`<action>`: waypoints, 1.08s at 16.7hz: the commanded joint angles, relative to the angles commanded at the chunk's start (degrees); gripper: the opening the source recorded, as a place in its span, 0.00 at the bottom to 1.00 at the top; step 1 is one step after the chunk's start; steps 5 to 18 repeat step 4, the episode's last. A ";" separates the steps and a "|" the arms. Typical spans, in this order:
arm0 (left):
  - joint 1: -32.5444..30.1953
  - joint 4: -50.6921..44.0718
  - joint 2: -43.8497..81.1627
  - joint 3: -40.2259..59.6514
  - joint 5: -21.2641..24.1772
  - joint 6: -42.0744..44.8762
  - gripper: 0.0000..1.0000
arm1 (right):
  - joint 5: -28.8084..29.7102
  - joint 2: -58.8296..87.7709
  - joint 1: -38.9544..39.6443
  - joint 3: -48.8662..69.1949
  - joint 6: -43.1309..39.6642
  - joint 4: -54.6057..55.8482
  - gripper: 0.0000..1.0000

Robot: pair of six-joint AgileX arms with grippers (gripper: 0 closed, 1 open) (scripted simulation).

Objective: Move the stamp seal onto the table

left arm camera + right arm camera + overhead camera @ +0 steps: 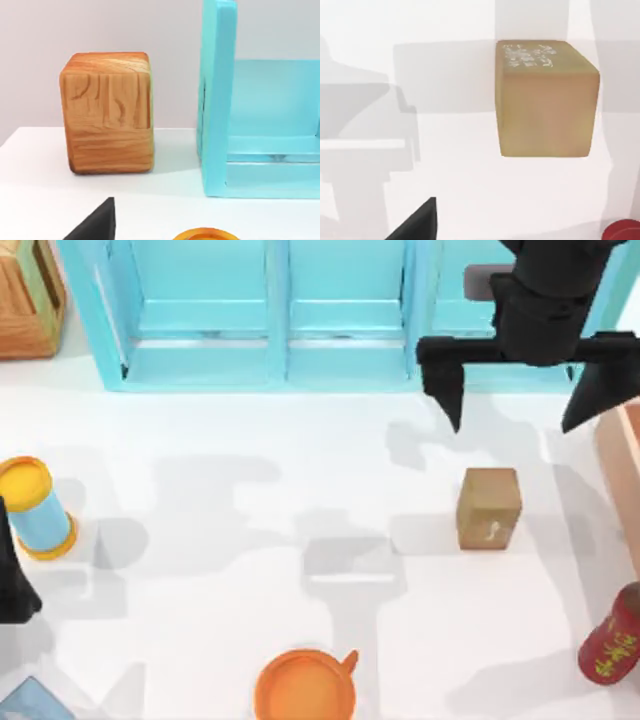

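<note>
Starting at the left edge of the top view, your left gripper [12, 590] sits parked as a dark shape, and you cannot tell how its fingers stand. Just beside it stands a blue cylinder with yellow ends [35, 508]; a wooden box [30, 295] stands in the upper left corner. At the bottom centre the orange cup [305, 687] shows nothing inside. Across the top, the light-blue shelf cabinet [270, 315] has bare compartments.

Right of centre, the stamp seal [489, 507] stands on the table [250, 540], white mark on its near face, touching nothing. Your right gripper [515, 405] hangs above it at the upper right with its jaws spread wide and nothing in them. So the placing looks done.

The risk, in my judgement, is in the withdrawal: pull that arm low and a finger could clip the seal and tip it, or swing towards the red bottle [612, 645] at the lower right and knock it over.
</note>
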 joint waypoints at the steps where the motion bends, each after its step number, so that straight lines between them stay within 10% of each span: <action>1: 0.00 0.00 0.00 0.00 0.00 0.00 1.00 | 0.00 -0.31 -0.06 1.65 -0.04 -1.69 1.00; 18: 0.00 0.00 0.00 0.00 0.00 0.00 1.00 | 0.00 -0.71 -0.15 3.15 -0.11 -3.24 1.00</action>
